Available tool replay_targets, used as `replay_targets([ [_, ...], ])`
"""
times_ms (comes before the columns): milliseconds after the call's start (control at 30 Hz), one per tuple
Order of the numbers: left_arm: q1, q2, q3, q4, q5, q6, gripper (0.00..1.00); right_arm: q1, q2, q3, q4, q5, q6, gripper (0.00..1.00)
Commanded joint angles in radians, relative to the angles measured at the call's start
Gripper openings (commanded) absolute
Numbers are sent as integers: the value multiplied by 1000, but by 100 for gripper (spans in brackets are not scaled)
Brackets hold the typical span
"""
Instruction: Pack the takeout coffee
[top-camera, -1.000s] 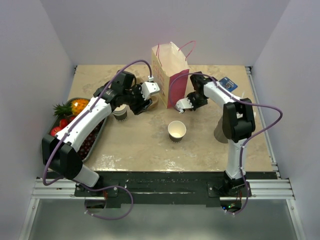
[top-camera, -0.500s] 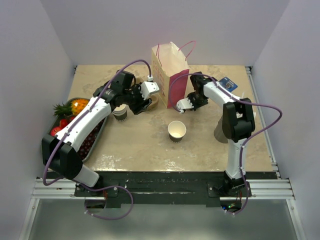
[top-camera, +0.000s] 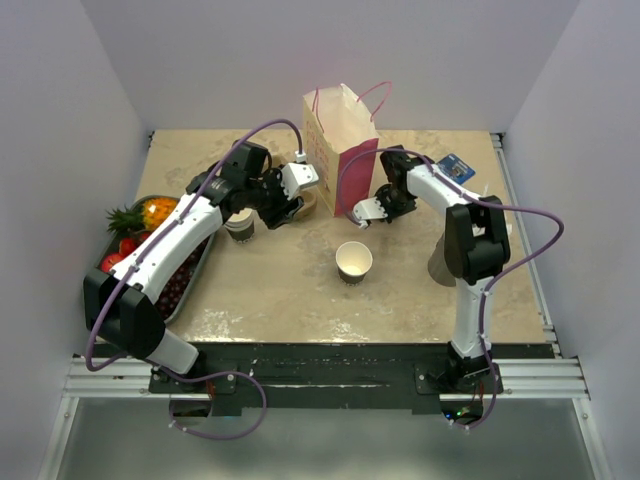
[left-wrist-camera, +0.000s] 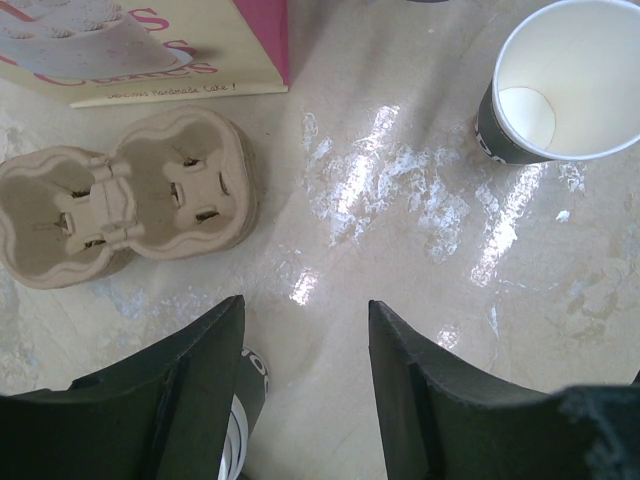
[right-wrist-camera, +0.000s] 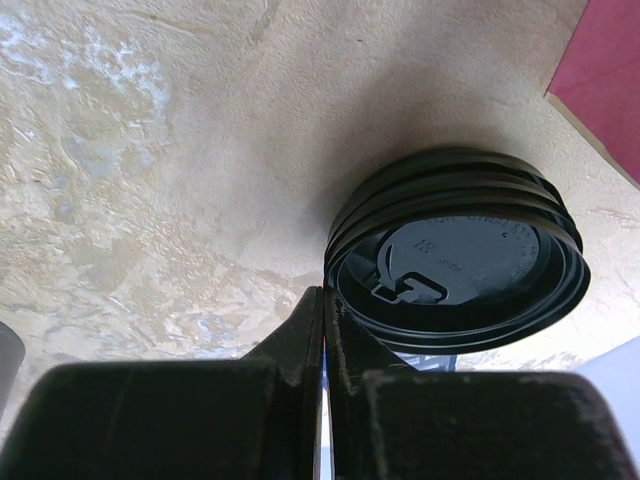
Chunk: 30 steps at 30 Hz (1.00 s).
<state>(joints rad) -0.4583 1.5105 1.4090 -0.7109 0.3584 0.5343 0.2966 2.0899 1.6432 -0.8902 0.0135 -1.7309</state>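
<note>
A lidless paper cup (top-camera: 354, 260) with a dark band and white inside (left-wrist-camera: 565, 85) stands mid-table. A lidded takeout coffee is out of view. My right gripper (top-camera: 362, 212) is beside the bag's pink side. In the right wrist view it is shut (right-wrist-camera: 323, 292), its tips pinching the rim of the top black lid (right-wrist-camera: 470, 265) of a lid stack. My left gripper (top-camera: 285, 205) hovers open (left-wrist-camera: 305, 310) over bare table, with nothing between its fingers. Stacked lidless cups (top-camera: 240, 226) show under its left finger (left-wrist-camera: 190, 390).
A cream and pink paper bag (top-camera: 340, 140) stands at the back centre. A pulp cup carrier (left-wrist-camera: 130, 205) lies to the left of it. A fruit tray (top-camera: 150, 250) sits on the left. A brown stack (top-camera: 438, 268) stands behind the right arm.
The right gripper's fingers have closed at the lid stack. Both arms and the cup stay where they were.
</note>
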Motion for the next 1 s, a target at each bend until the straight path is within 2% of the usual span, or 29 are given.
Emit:
replay_targets([
  [0, 9, -9, 18, 37, 7, -7, 57, 6, -33, 26, -32, -10, 22, 0],
  [633, 9, -9, 10, 42, 31, 4, 57, 7, -148, 84, -107, -83, 139, 0],
  [967, 7, -64, -83, 54, 108, 127, 57, 12, -214, 170, -219, -201, 269, 0],
])
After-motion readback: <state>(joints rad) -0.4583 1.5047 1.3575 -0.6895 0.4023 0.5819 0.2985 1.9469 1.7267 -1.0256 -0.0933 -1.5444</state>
